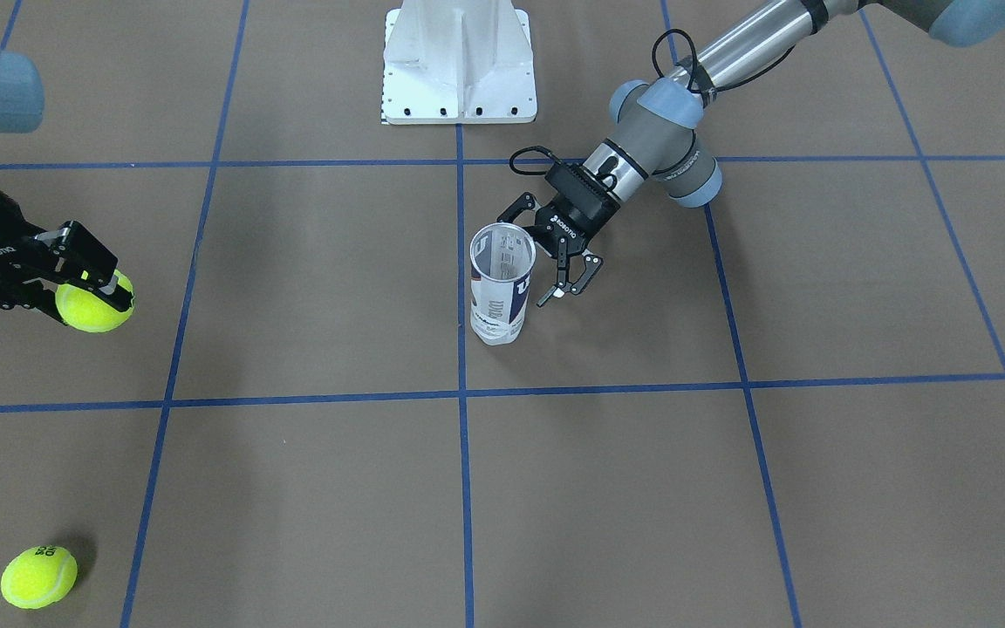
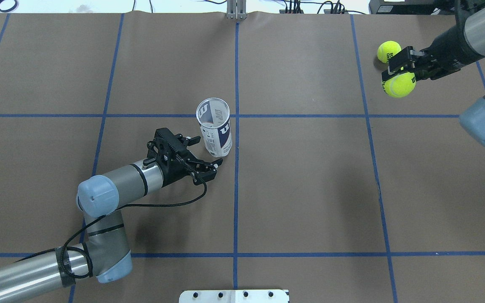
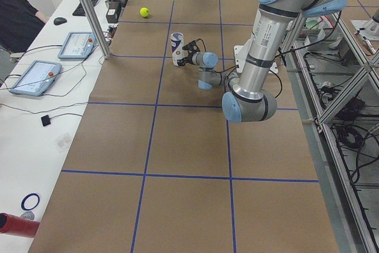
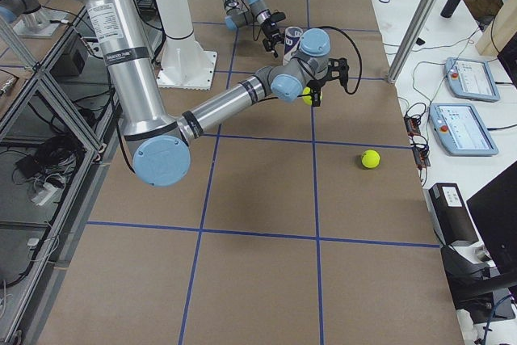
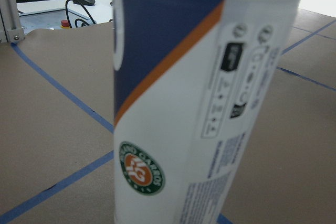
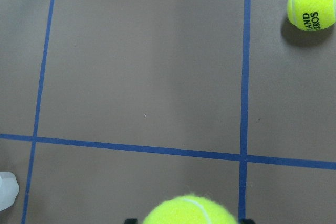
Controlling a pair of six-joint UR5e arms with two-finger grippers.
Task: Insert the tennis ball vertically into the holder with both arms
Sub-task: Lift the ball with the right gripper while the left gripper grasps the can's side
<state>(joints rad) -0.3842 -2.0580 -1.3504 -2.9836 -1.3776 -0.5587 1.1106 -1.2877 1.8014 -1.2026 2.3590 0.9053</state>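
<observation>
The holder point(image 1: 502, 283), a clear tube with a white and navy label, stands upright and open-topped near the table's middle; it also shows in the overhead view point(image 2: 214, 128) and fills the left wrist view point(image 5: 210, 98). My left gripper point(image 1: 540, 255) point(image 2: 203, 150) is open and low beside the tube's lower part. Whether a finger touches the tube I cannot tell. My right gripper point(image 1: 91, 288) point(image 2: 398, 75) is shut on a yellow tennis ball point(image 1: 92, 303) point(image 2: 399, 84) point(image 6: 190, 212), held above the table far from the holder.
A second tennis ball point(image 1: 38, 576) point(image 2: 388, 51) point(image 6: 311, 10) lies on the table just beyond the held one. The white pedestal base point(image 1: 459, 65) stands at the robot's side of the table. Blue tape lines grid the brown surface.
</observation>
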